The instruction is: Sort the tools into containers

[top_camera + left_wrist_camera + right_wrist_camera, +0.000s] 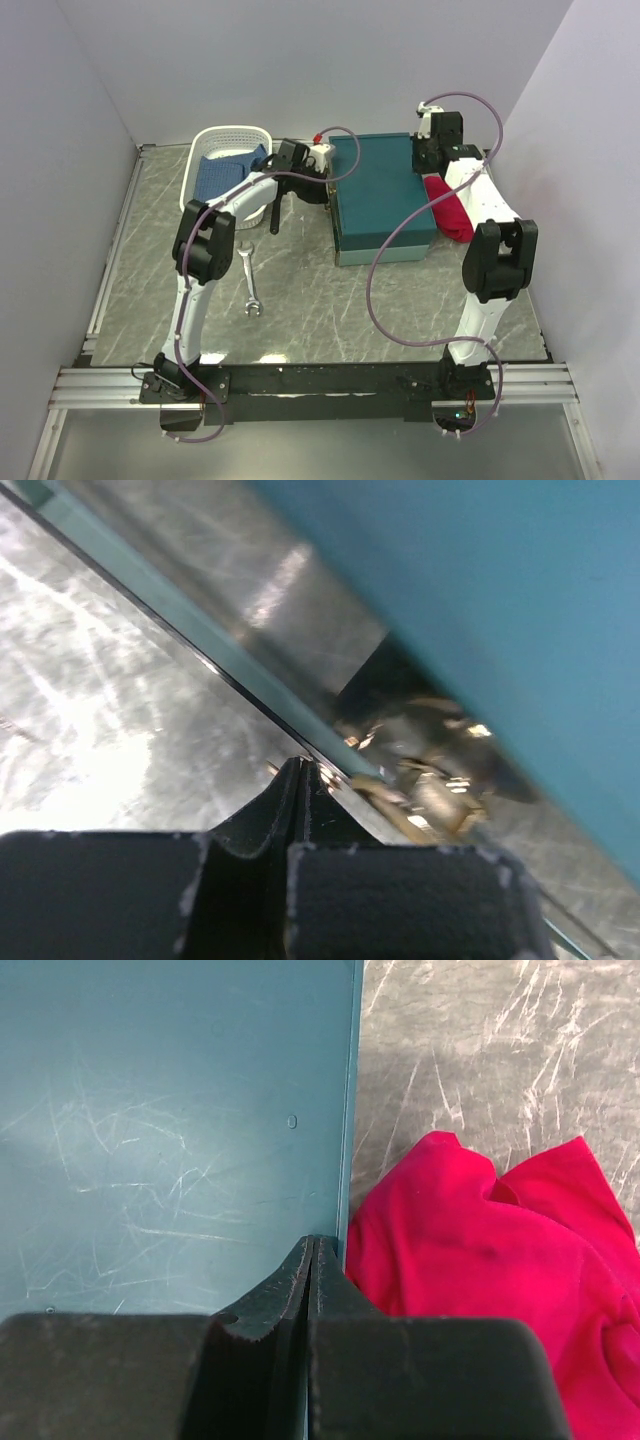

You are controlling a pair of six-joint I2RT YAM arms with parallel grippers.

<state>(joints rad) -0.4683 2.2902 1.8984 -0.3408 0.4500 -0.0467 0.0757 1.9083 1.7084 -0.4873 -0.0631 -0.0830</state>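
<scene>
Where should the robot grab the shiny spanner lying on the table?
Probably around the middle of its thin shaft, coming straight down from above. The spanner lies flat on the table with open space on both long sides, so fingers can close across its narrow width.

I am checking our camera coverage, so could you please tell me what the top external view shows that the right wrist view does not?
Only the top external view shows the white basket holding a blue cloth, and the silver spanner lying on the table. Only the right wrist view shows the right fingers closed together. Both show the teal box with the red cloth beside it.
</scene>
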